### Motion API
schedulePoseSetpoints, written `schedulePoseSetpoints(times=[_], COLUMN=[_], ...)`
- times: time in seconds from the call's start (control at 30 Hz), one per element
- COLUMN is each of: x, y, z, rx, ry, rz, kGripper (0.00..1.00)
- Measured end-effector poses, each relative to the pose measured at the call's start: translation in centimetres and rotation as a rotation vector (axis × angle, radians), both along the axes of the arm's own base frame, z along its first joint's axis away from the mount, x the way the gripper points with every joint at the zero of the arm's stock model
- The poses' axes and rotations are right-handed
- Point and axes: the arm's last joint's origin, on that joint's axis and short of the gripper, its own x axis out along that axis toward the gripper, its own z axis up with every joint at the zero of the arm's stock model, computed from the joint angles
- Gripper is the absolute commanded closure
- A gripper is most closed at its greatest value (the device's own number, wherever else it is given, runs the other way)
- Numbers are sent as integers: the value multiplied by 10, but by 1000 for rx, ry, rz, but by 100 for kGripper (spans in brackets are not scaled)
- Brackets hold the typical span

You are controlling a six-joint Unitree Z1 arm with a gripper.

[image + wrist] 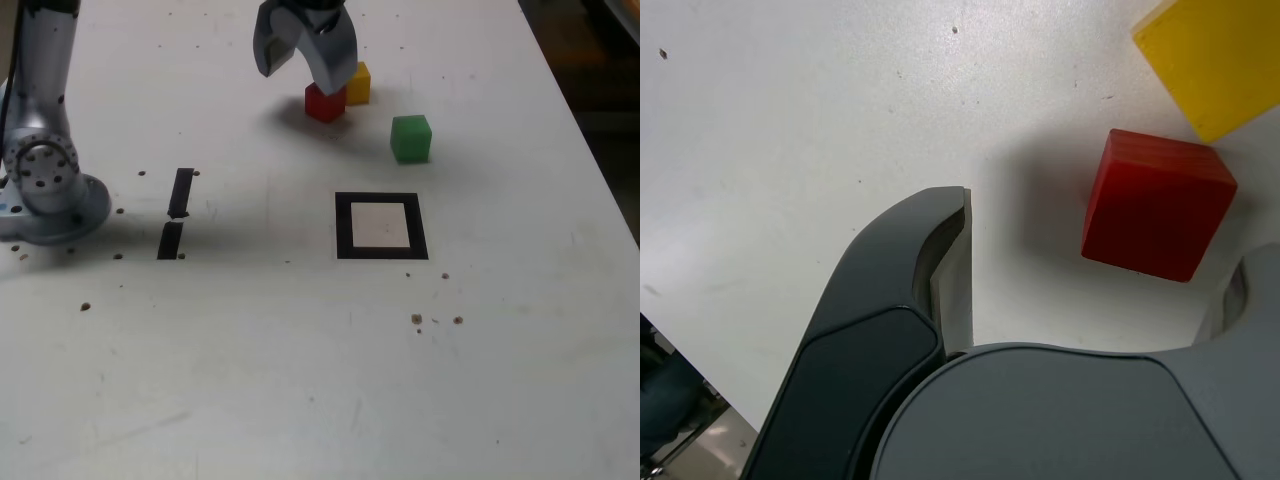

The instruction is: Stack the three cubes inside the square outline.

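Observation:
My gripper (298, 78) hangs open just above the table at the back, its jaws spread wide. The red cube (325, 103) sits partly behind one finger in the exterior view. In the wrist view the red cube (1158, 205) lies between the fingers (940, 270), closer to the one at the frame's edge, and nothing touches it. The yellow cube (358, 84) stands right behind the red one, nearly touching it, and its corner shows in the wrist view (1215, 60). The green cube (411, 138) stands apart, toward the exterior view's right. The square outline (343, 226) lies nearer the camera with nothing inside it.
The arm's base (45, 190) stands at the exterior view's left. Two short black tape strips (181, 192) lie beside it. Small dark specks (417, 319) dot the white table in front of the outline. The table's edge (590, 130) runs down the exterior view's right.

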Motion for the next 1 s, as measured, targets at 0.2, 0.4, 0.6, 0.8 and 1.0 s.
schedulePoseSetpoints(times=[0.2,0.4,0.6,0.8,1.0], x=[0,0,5,10,12], y=[-1,-1,1,4,4], z=[-11,-27,-30,-32,-32], rx=[-13,-36,-28,-18,-22], ry=[-3,7,-10,-19,-34], rz=[2,4,3,2,3], kGripper=[16,21,27,45,66])
